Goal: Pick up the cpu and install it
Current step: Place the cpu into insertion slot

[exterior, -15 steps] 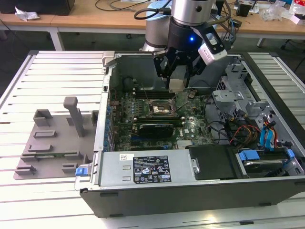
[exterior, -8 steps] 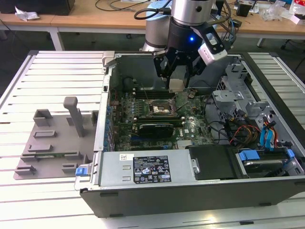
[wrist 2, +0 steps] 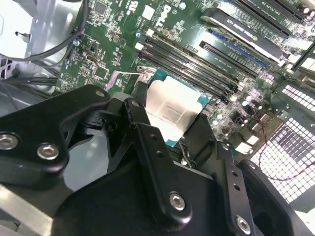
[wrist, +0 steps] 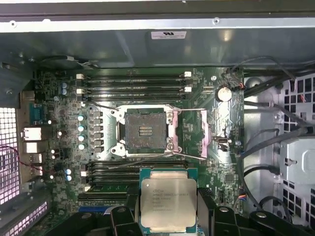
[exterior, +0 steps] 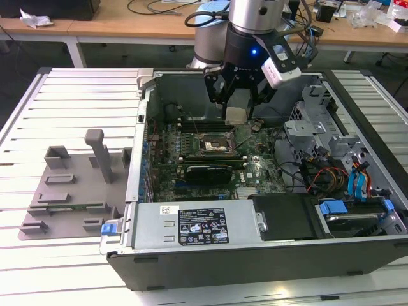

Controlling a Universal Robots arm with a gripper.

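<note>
My gripper point(exterior: 236, 109) hangs inside the open computer case point(exterior: 191, 268), above the motherboard, shut on the cpu point(exterior: 235, 115). The cpu point(wrist: 168, 201) is a square chip with a pale metal top and a green rim, held flat by its two opposite edges between the black fingers point(wrist: 123, 217). In the second wrist view the cpu point(wrist 2: 173, 111) sits between the same fingers point(wrist 2: 141, 123). The dark, empty square socket point(wrist: 144, 132) lies on the board a short way from the chip, its metal bracket point(wrist: 204, 133) swung open beside it. In the exterior view the socket point(exterior: 215, 145) is below and slightly to the left of the gripper.
Memory slots point(wrist: 138, 84) flank the socket on two sides. Cables and a drive cage point(exterior: 319, 137) fill the case on the exterior view's right. A grey fixture plate with upright posts point(exterior: 76, 185) lies on the slatted table at the exterior view's left. A power supply point(exterior: 191, 226) sits along the near case edge.
</note>
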